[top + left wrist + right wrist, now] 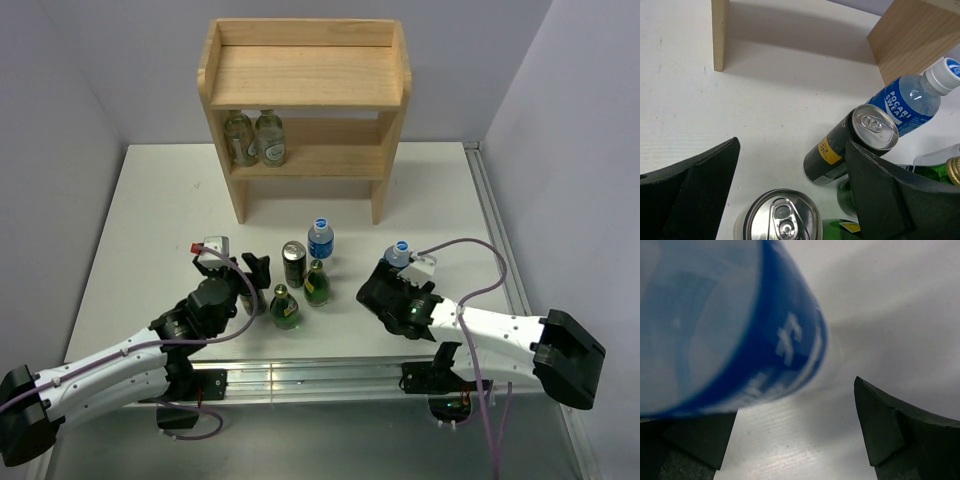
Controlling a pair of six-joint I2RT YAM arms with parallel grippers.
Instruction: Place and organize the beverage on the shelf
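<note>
**Both claws gape near drinks, with a cluster in between**

The left claw [790, 150] stands wide open over a dark can [779, 222]. The can is upright between its fingers, with bench [160, 200] showing on both sides, so nothing is gripped. Just beyond the right-hand finger stands a second can [852, 145]. A water bottle [907, 107] is behind that can, and a green bottle [935, 172] is half hidden by the finger.

From above, these and a nearer green bottle [286, 310] crowd the middle of the bench, between the two arms and in front of the shelf [300, 80].

The right claw [795, 405] is also fully spread. A second water bottle [730, 325], blurred, stands just ahead of its fingers, close to one finger and apart from the other.

Two glass bottles [255, 137] stand side by side at the left end of the shelf's lower tier.
</note>
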